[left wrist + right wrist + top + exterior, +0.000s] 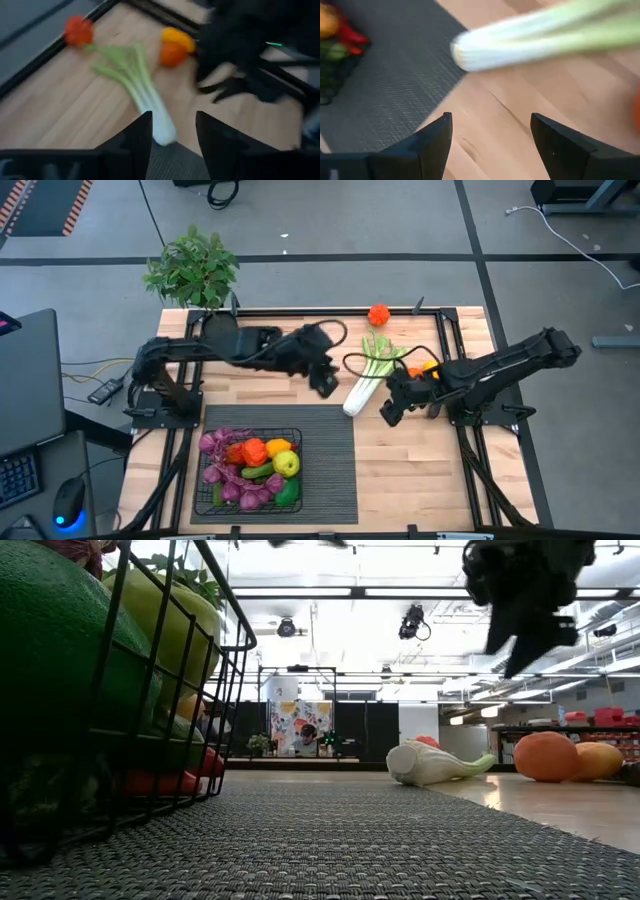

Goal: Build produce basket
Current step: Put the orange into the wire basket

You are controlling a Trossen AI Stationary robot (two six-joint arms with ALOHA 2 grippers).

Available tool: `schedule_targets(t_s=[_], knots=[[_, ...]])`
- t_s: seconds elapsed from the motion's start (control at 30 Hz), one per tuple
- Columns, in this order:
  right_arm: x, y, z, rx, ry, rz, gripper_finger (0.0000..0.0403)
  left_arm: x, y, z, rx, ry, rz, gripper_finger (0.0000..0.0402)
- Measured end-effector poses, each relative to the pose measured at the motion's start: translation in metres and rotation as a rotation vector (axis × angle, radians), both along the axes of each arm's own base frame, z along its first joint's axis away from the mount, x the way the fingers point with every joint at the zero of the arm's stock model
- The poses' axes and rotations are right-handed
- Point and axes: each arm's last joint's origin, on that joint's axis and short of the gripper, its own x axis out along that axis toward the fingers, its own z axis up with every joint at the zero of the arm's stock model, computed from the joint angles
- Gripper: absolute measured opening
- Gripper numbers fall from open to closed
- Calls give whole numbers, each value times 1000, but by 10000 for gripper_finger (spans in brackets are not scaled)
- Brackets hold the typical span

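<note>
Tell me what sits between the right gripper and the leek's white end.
Nothing: in the right wrist view, only bare wooden tabletop separates the open right gripper from the pale green-and-white toy leek; the high view agrees.

Wood table (400,470) w/ ribbed mat (330,460), leek (372,370), red pepper (378,314) & orange (414,372) on it.

1. The black wire-mesh basket (204,498) is set on the near left of the worktop, filled with purple onions (214,444), red peppers (246,451) and a yellow-green apple.
2. A leek (366,378) lies flat mid-worktop.
3. An orange (415,372) and a red fruit (378,314) remain outside.
</note>
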Motion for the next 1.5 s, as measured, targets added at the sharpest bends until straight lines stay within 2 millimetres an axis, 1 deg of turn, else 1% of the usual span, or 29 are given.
schedule_targets(t_s=[0.1, 0.2, 0.3, 0.4, 0.53, 0.63, 0.77, 0.9, 1.07, 1.23, 1.3, 1.4, 1.5], knots=[[-12, -2, 2, 31, 43, -95, 272, 12, 17, -17, -50, 17, 77, 159], [-24, -3, 7, 47, 34, -215, 272, 24, 30, -28, -79, 21, 57, 166], [-32, -5, 11, 31, 6, -323, 272, 36, 41, -39, -102, 10, 41, 178], [-38, -11, 12, 43, 14, -445, 272, 45, 51, -47, -137, -5, 26, 190], [-42, -17, 10, 62, 42, -566, 272, 53, 63, -62, -176, 30, 0, 207], [-43, -22, 9, 63, 63, -609, 272, 52, 71, -65, -162, 50, -24, 220], [-43, -31, 5, 47, 154, -620, 274, 51, 80, -63, -133, 41, -42, 235], [-42, -42, -3, 24, 287, -610, 290, 48, 90, -61, -155, 33, -84, 246], [-34, -60, -11, -15, 364, -577, 330, 46, 95, -61, -228, 24, -156, 250], [-25, -78, -25, -80, 484, -504, 382, 44, 94, -60, -228, 27, -196, 248], [-21, -85, -31, -93, 537, -473, 395, 43, 94, -57, -224, 18, -198, 249], [-16, -94, -42, -78, 608, -443, 393, 39, 93, -52, -226, 14, -197, 253], [-10, -102, -57, -34, 654, -400, 389, 31, 91, -38, -214, -25, -202, 254]])
